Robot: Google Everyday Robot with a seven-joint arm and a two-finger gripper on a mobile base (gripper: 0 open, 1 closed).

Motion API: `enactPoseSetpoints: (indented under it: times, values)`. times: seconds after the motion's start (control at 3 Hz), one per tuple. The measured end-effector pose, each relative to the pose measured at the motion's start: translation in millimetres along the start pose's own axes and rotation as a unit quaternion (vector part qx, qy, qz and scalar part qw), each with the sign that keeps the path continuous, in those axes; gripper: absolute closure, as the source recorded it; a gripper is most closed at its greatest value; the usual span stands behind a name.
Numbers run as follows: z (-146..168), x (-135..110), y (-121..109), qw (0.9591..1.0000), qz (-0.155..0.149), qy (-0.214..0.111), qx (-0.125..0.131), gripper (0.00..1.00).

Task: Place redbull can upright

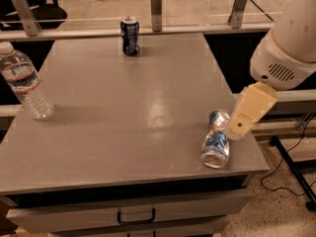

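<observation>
Grey flat-topped worktop (123,122) is seen from above, with a drawer front and dark handle (136,215) below its front edge. A glass barrier on metal posts (156,6) runs behind it. Speckled floor and a black cable (291,149) are seen at the right.

Three items are carried on the worktop:
- The slim silver-and-blue redbull can (216,139) is laid on its side near the front right corner. One round end is turned toward the camera and the other points toward the far edge. It is not upright.
- A dark navy-blue can (130,35) is stood upright at the far edge, well apart from the redbull can.
- A clear plastic water bottle (24,83) with a white cap is stood upright at the left edge.

The cream-coloured gripper (238,127) is held just beside the redbull can, at the right of its far end and over the worktop's right edge. Contact with the can cannot be confirmed. The gripper is holding nothing, but whether it is open or closed cannot be made out from this angle. The white rounded arm housing (289,43) is seen above it, at the right.
</observation>
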State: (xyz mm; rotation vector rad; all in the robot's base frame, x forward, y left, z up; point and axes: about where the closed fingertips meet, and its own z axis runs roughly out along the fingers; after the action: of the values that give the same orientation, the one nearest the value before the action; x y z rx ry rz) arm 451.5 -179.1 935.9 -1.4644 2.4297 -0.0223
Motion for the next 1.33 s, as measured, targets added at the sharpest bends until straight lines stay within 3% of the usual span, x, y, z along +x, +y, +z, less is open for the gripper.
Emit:
enactPoseSetpoints:
  times: [0.33, 0.67, 1.0, 1.33]
  values:
    - [27, -8, 0, 0.9969, 0.075, 0.017, -0.012, 0.00]
    - [53, -5, -4, 0.9860, 0.162, 0.033, -0.023, 0.00]
    - [73, 3, -11, 0.9664, 0.252, 0.049, -0.017, 0.00]
    - [93, 4, -10, 0.9418, 0.331, 0.058, -0.020, 0.00]
